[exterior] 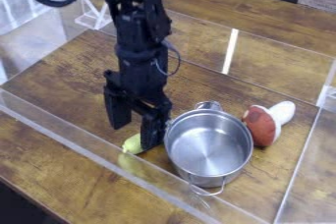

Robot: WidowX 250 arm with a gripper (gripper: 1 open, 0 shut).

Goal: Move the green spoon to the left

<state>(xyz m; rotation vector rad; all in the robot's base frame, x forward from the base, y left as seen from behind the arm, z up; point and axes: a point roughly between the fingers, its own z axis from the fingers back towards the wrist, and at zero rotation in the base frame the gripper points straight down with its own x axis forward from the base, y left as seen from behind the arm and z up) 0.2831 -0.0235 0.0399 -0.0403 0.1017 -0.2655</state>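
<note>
My open hand [137, 125] hangs low over the spoon [136, 145].
Nearest me in the view, the spoon's yellow-green handle shows on the wooden surface [59, 149], just left of the pot [209, 147] in the picture, partly hidden by my spread fingers; I can't tell whether they touch it. Beyond, to the pot's right, lies the red-brown and white toy [266, 122].

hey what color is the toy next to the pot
Red-brown and white; the toy shows best in the camera view.
</note>
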